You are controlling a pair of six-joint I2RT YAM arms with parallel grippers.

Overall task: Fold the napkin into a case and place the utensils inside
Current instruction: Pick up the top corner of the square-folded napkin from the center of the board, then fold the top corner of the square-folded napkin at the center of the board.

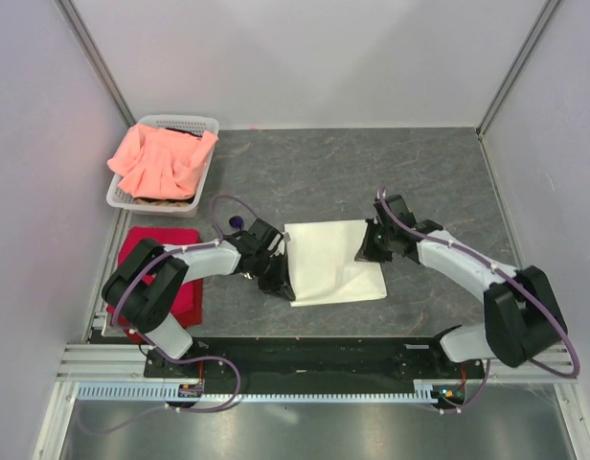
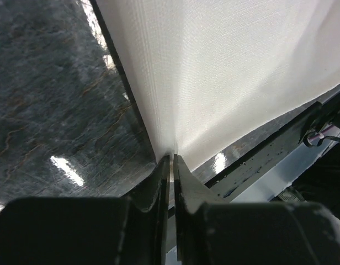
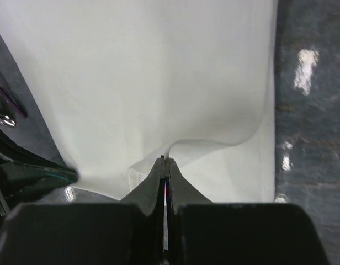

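One napkin [image 1: 333,261], cream, flat on counter [image 1: 391,172] between arms: left tool [image 2: 171,161] pinched on its near-left corner, right tool [image 3: 165,164] clamped on a raised right-edge fold; best carried over together, level, edges aligned.

Left gripper [image 2: 171,157] at the bottom of the view, jaws almost together with only a thin slit between. Pinching the near-left corner of the napkin [image 2: 230,72], cream-white, finely woven, spreading away to the right. To the left, dark marbled table [image 2: 54,99] with glare spots. Along the near side, just past the cloth's near edge, a black perforated rail [image 2: 275,146].
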